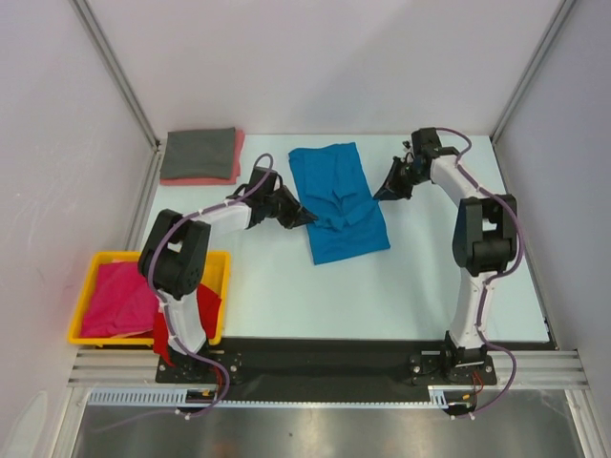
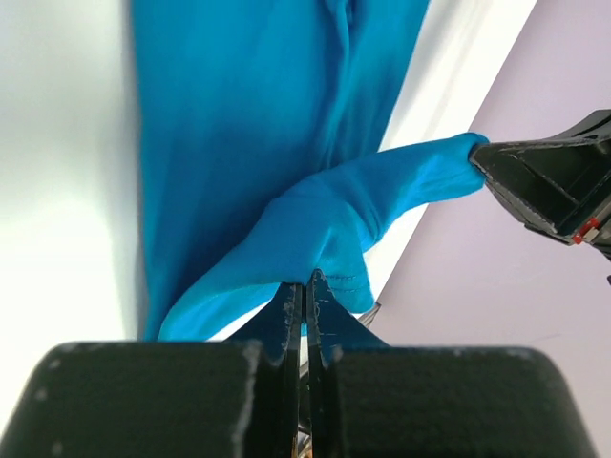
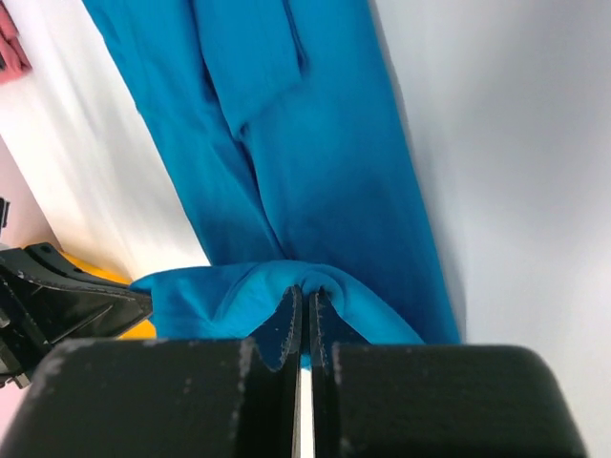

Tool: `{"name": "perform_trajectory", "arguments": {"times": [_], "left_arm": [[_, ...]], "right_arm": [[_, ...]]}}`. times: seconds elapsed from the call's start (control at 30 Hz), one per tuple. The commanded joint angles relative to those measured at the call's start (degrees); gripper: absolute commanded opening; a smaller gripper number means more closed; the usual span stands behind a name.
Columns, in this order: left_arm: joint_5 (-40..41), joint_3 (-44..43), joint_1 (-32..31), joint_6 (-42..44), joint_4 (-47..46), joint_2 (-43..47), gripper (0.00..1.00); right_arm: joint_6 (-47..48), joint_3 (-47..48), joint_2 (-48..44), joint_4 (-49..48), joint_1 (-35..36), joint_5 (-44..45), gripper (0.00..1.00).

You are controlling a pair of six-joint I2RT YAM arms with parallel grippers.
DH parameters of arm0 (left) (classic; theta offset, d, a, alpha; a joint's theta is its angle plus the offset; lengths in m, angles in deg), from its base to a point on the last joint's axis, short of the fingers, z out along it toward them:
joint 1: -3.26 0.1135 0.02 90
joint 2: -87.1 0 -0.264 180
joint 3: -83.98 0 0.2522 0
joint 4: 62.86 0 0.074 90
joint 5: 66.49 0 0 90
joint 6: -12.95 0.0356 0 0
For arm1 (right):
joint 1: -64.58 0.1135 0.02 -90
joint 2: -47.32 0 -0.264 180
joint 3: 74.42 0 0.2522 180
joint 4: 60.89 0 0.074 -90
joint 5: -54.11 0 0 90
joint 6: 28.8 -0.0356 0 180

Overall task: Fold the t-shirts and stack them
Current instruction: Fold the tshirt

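In the near-left corner, yellow bin (image 1: 80,336): stood on the desk (image 1: 401,286), well to the near side and to the left of the left pincer (image 1: 304,218), beside that arm's base.
Magenta t-shirt (image 1: 116,298): lay crumpled inside the bin, well apart from both pincers.
Red t-shirt (image 1: 214,307): hung over the bin's near rim, partly hidden by the left arm.
Blue t-shirt (image 1: 339,200): lay on the middle of the desk between the two pincers. Its long side ran near to far, and the near end sat closer to the right arm's side. A fold of cloth across it was raised off the rest and stretched from one pincer to the other.
Left pincer: was at the blue t-shirt's left edge. In the left wrist view its fingers (image 2: 286,310) were pressed together with blue cloth pinched between them.
Right pincer (image 1: 384,194): was at the shirt's right edge, slightly farther back than the left one. In the right wrist view its fingers (image 3: 286,320) were closed tight on the other end of the same raised fold.
Dark grey t-shirt (image 1: 199,153): lay folded flat, beyond and to the left of the left pincer, near the desk's far-left corner.
Salmon pink t-shirt (image 1: 208,178): lay directly under the grey one, only its near and right edges showing.
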Motion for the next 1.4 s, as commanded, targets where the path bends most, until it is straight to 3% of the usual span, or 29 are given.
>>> {"name": "perform_trajectory", "arguments": {"times": [0.0,0.27,0.47,0.7,0.73,0.87,1.03,1.13,1.17,1.3,1.37], "left_arm": [[-4.00,-5.10,1.57,3.15,1.85,-2.59,0.00],[-5.31,-11.08,3.51,2.27,1.50,-8.66,0.00],[-5.23,-12.58,5.18,2.62,2.29,-10.25,0.00],[-6.46,-15.74,5.88,3.41,3.69,-13.94,0.03],[-6.46,-16.53,5.88,3.59,4.04,-14.55,0.14],[-2.26,-16.88,6.41,6.30,5.98,-12.72,0.31],[10.49,-27.06,6.50,21.06,21.60,-8.76,0.61],[13.04,-23.06,5.62,26.25,21.98,-1.92,0.63],[13.05,-21.82,5.27,27.40,21.63,-0.51,0.62],[7.27,-13.82,2.55,29.08,16.38,3.90,0.46],[3.92,-12.06,1.67,28.29,15.22,2.15,0.39]], "right_arm": [[0.40,9.23,5.06,1.96,0.29,-2.95,0.00],[0.49,20.15,13.96,5.91,0.29,-5.23,0.00],[0.49,21.04,15.99,6.01,-0.33,-5.85,0.00],[0.57,22.88,18.71,6.18,-0.94,-6.29,0.09],[0.66,23.67,19.06,6.53,-1.03,-5.94,0.12],[2.94,29.02,21.70,9.50,-1.64,-4.37,0.39],[8.46,37.30,20.75,18.55,-1.91,8.98,0.40],[11.38,29.25,12.09,18.67,1.25,13.91,0.41],[12.95,21.82,9.69,16.05,2.65,14.97,0.41],[12.45,9.22,0.71,8.75,7.93,16.66,0.41],[11.22,6.63,-0.09,4.61,9.43,14.81,0.35]]}}
